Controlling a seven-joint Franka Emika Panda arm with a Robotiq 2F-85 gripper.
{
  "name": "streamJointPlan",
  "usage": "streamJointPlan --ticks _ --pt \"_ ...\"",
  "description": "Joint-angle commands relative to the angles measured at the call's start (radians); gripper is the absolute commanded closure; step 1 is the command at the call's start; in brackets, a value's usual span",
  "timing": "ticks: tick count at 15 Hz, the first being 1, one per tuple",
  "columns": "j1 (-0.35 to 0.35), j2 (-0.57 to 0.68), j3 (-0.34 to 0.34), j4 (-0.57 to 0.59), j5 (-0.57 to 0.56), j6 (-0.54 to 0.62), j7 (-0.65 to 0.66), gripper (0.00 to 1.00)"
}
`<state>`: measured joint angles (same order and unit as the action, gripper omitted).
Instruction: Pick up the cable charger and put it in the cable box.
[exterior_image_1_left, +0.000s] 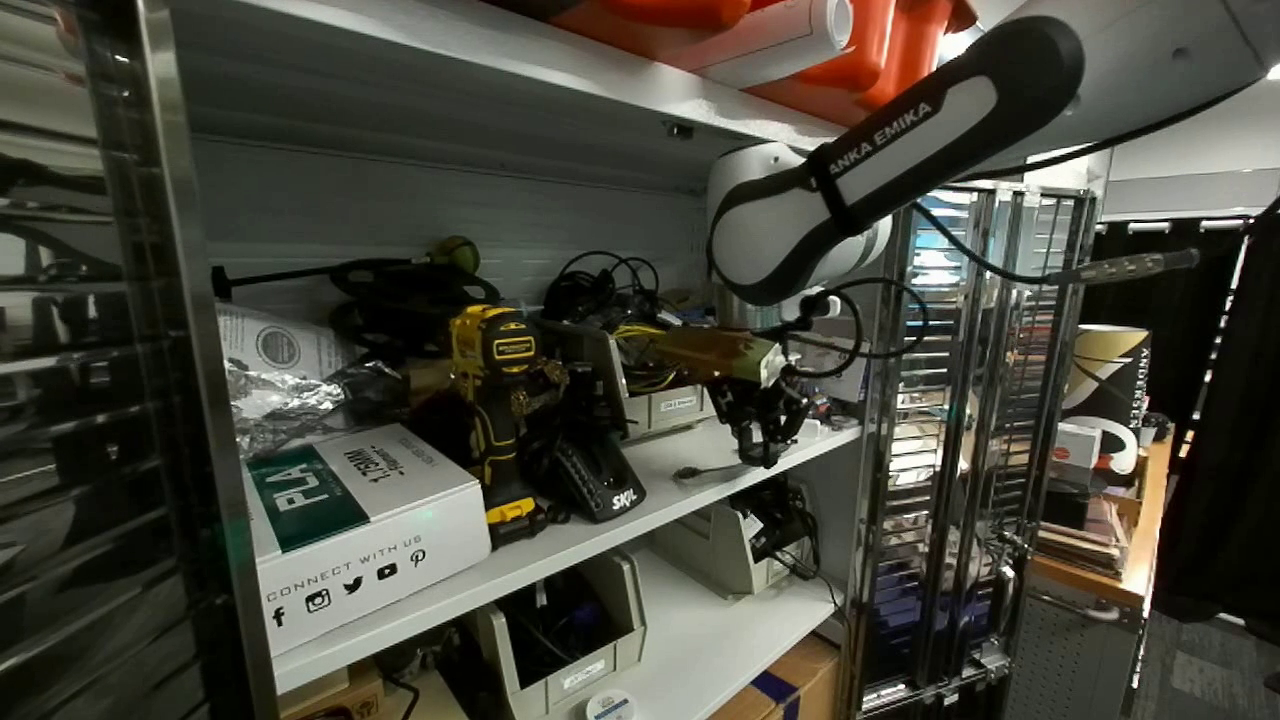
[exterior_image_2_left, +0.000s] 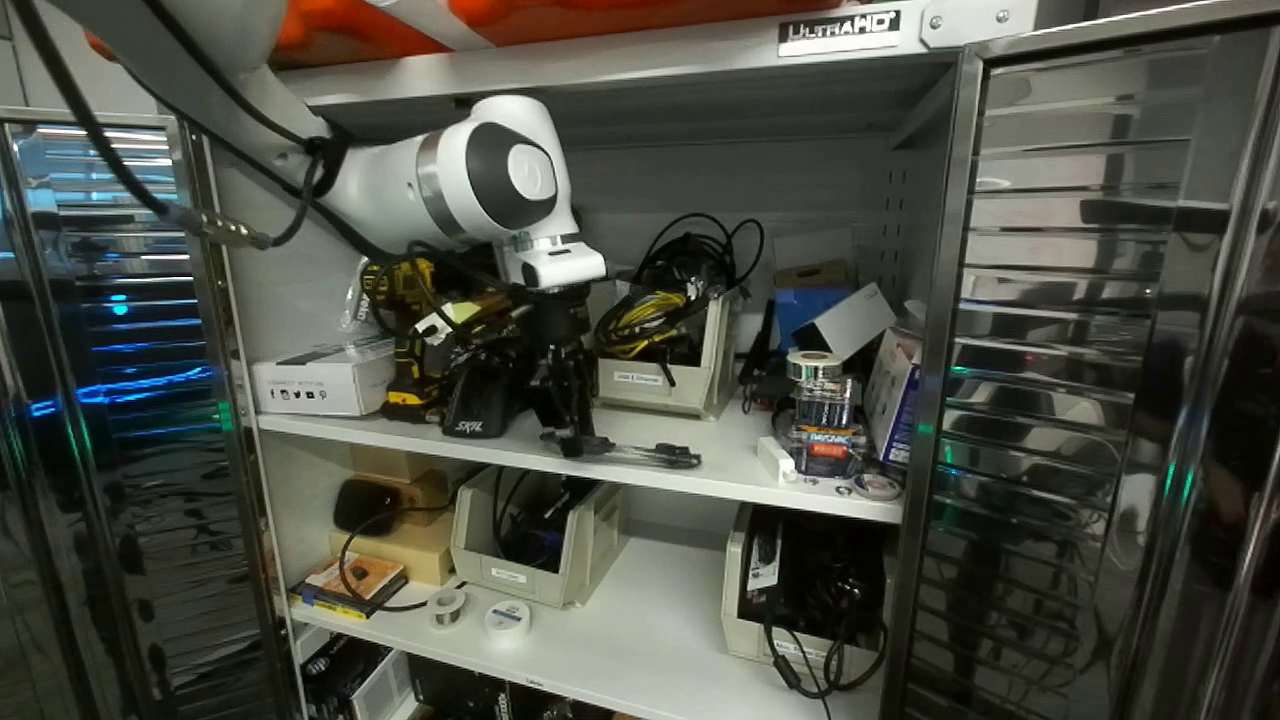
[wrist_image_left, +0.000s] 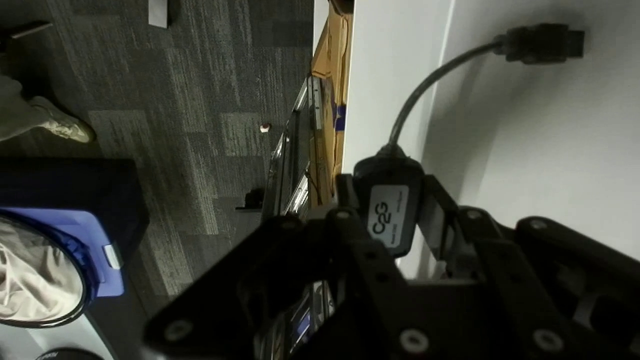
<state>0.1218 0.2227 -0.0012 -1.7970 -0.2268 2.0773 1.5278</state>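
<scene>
Gripper (wrist_image_left: 388, 199) is pinching charger (wrist_image_left: 389, 217); I'm holding it at front edge of shelf (exterior_image_2_left: 732, 447), cable box (exterior_image_2_left: 642, 395) standing nearer back edge.

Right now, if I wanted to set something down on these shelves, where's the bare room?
A wide patch is on the lower shelf, between its two bins. A smaller one on the upper shelf lies between the small white block and the adapter held in the gripper. It's crowded around the drill and the white carton, and again by the batteries.
</scene>
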Motion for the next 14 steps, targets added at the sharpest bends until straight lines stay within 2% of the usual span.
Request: streamJointPlan --ticks 1,5,8,10,14 --pt "0.006 -0.173 -0.002 -0.169 -0.071 0.094 0.025 0.91" --pt "-0.011 -0.29 0.019 -0.276 -0.19 0.247 0.095 0.91" --pt "-0.03 -0.333 0.04 -0.313 -0.269 0.363 0.174 0.91" --pt "-0.045 -0.336 0.056 -0.311 -0.338 0.441 0.248 0.91" --pt "-0.078 -0.286 0.081 -0.246 -0.548 0.575 0.441 0.91"
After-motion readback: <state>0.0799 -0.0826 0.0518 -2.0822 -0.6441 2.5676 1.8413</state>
